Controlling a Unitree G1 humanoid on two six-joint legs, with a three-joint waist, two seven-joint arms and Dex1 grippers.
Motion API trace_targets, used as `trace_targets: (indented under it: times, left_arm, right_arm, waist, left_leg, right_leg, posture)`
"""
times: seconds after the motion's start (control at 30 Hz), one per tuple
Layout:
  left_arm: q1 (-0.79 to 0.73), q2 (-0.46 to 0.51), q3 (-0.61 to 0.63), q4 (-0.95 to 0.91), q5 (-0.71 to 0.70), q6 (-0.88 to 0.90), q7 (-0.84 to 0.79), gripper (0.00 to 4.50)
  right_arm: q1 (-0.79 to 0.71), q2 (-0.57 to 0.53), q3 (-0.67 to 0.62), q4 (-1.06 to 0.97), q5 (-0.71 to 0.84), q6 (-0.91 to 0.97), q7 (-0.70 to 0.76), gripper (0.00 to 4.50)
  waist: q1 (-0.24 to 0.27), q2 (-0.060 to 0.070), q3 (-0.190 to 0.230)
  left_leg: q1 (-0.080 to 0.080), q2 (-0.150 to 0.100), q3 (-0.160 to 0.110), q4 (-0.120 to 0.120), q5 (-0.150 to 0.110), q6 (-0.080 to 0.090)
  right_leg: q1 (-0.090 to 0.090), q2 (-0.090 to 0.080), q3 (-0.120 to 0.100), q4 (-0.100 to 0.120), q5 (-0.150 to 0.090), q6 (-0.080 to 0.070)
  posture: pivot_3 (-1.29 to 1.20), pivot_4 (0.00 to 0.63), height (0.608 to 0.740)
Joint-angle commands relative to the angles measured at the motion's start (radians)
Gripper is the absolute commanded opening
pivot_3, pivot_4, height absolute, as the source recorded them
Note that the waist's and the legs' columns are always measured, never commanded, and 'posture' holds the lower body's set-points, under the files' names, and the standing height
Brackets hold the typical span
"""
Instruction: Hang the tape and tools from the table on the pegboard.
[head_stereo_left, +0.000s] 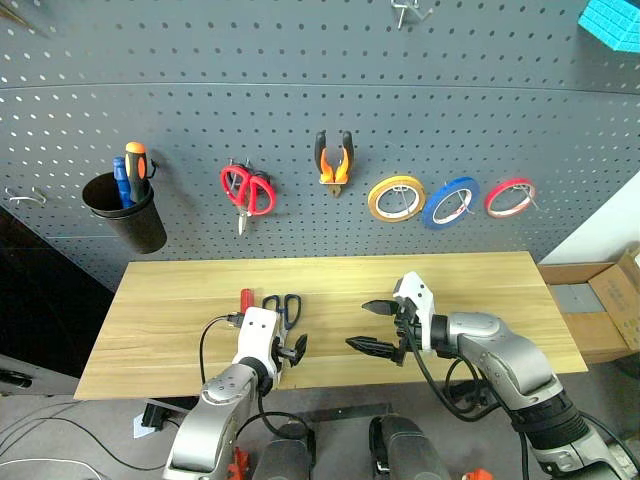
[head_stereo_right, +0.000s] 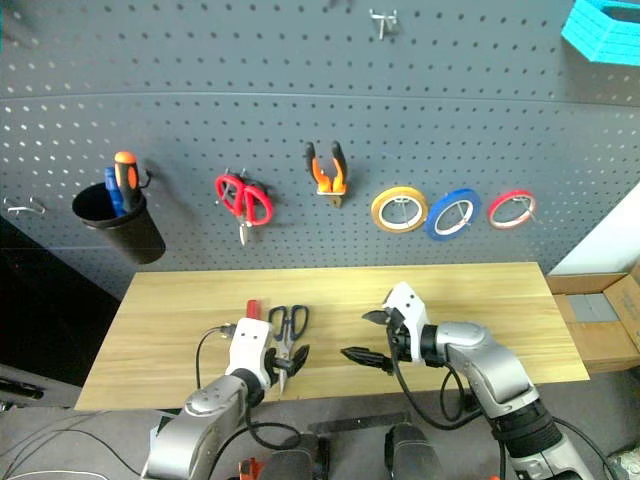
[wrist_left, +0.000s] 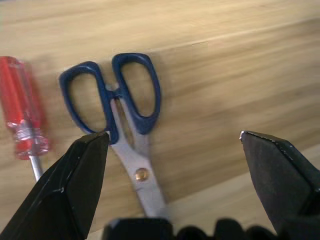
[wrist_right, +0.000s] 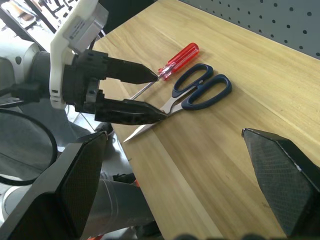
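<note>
Left tool (head_stereo_left: 292, 349) hangs spread wide over the scissors (wrist_left: 122, 115); I'd pinch near the pivot, staying off the screwdriver (wrist_left: 22, 107).

Both robot arms reach out low, with their black fingers wide apart.
The left gripper (head_stereo_left: 289, 352) sits on a grey arm with a white wrist block and points forward and steeply down. Its two black fingers (wrist_left: 75, 185) hold nothing. The right gripper (head_stereo_left: 372, 328) bends across to the left, and its pointed black fingers (wrist_right: 280, 185) are spread and empty too.
</note>
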Motion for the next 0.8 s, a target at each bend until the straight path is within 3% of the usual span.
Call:
trace_targets:
  times: [0.03,0.5,0.8]
  left_arm:
    - [0.016,-0.07,0.013,-0.024,0.0,0.083,0.077,4.5]
    - [-0.014,-0.163,0.042,-0.018,0.018,0.151,0.181,4.5]
    - [-0.121,-0.179,0.039,0.134,0.059,0.162,0.229,4.5]
  right_arm:
    - [0.02,0.004,0.005,-0.055,0.005,0.004,-0.01,4.47]
    - [0.022,0.019,0.037,-0.036,-0.056,-0.041,-0.027,4.47]
    - [0.012,0.019,0.032,-0.043,-0.058,-0.026,-0.022,4.47]
  waist:
    - [0.0,0.0,0.0]
    - [0.001,0.003,0.006]
    - [0.001,0.004,0.006]
  left_leg:
    - [0.0,0.0,-0.001,0.0,0.0,0.0]
    - [0.004,0.0,-0.003,0.0,0.0,0.0]
    - [0.004,0.0,-0.004,0.0,0.0,0.0]
  right_leg:
    - [0.001,0.0,0.0,-0.001,0.0,0.0]
    - [0.007,0.0,-0.003,-0.001,-0.002,0.0]
    - [0.007,0.0,-0.003,-0.001,-0.002,0.0]
  posture:
    - [0.01,0.214,0.74]
    - [0.03,0.239,0.74]
    - [0.01,0.236,0.74]
